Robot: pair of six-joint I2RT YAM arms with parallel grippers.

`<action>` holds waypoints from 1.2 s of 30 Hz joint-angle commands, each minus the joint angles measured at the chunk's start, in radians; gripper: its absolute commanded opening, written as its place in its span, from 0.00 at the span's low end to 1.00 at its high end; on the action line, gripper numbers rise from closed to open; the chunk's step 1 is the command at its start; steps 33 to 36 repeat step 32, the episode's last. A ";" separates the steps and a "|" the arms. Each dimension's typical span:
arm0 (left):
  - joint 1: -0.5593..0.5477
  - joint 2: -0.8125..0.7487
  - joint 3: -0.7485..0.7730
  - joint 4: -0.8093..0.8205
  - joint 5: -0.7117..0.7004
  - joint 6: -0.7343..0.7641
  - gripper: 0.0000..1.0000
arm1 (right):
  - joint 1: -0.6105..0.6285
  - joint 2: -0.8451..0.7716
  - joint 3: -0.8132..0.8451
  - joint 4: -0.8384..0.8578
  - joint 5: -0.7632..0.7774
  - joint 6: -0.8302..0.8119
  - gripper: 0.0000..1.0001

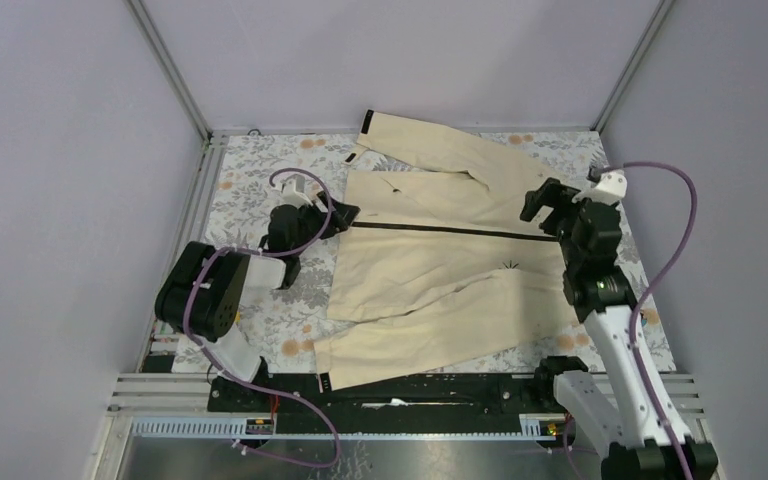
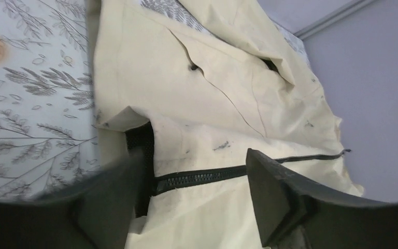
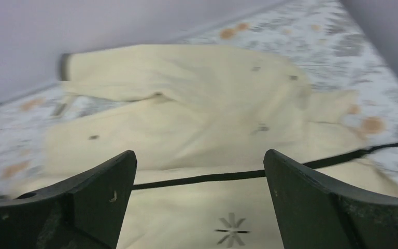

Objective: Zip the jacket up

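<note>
The cream-beige jacket (image 1: 430,260) lies flat on the table with its sleeves spread. Its thin dark zipper (image 1: 440,230) runs left to right across the front. My left gripper (image 1: 335,218) is open at the jacket's left hem, over the zipper's end. In the left wrist view the zipper teeth (image 2: 202,177) run between the two fingers, and dark lining (image 2: 141,140) shows at the hem. My right gripper (image 1: 545,205) is open above the jacket's right end. In the right wrist view the closed zipper (image 3: 202,178) passes between its fingers, with a small star mark (image 3: 232,230) below.
The table has a floral patterned cloth (image 1: 250,190). Grey walls and metal frame posts (image 1: 175,75) enclose the back and sides. A black rail (image 1: 410,385) runs along the near edge below the jacket's lower sleeve (image 1: 430,335). Black cuff tabs (image 1: 366,122) sit at the far sleeve.
</note>
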 commanded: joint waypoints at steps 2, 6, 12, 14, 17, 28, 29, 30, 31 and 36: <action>0.004 -0.254 0.027 -0.301 -0.084 0.100 0.89 | 0.041 -0.237 -0.110 0.072 -0.328 0.268 1.00; 0.005 -0.536 0.034 -0.552 -0.080 0.125 0.93 | 0.041 -0.381 -0.018 -0.089 -0.465 0.211 1.00; 0.006 -0.889 0.349 -1.028 -0.040 0.226 0.97 | 0.040 -0.524 0.189 -0.238 -0.225 0.125 1.00; 0.005 -0.947 0.490 -1.135 -0.023 0.247 0.99 | 0.040 -0.528 0.299 -0.290 -0.132 0.085 1.00; 0.005 -1.009 0.657 -1.208 0.007 0.253 0.99 | 0.040 -0.548 0.437 -0.329 -0.035 0.053 1.00; 0.005 -1.139 0.836 -1.309 -0.015 0.313 0.99 | 0.040 -0.594 0.556 -0.351 0.052 0.023 1.00; 0.005 -1.148 0.835 -1.312 -0.019 0.315 0.99 | 0.041 -0.586 0.563 -0.366 0.050 0.028 1.00; 0.005 -1.158 0.831 -1.312 -0.022 0.315 0.99 | 0.039 -0.572 0.574 -0.384 0.049 0.036 1.00; 0.005 -1.166 0.828 -1.313 -0.022 0.315 0.99 | 0.040 -0.561 0.582 -0.400 0.050 0.046 1.00; 0.005 -1.172 0.824 -1.313 -0.022 0.317 0.99 | 0.040 -0.554 0.584 -0.400 0.043 0.048 1.00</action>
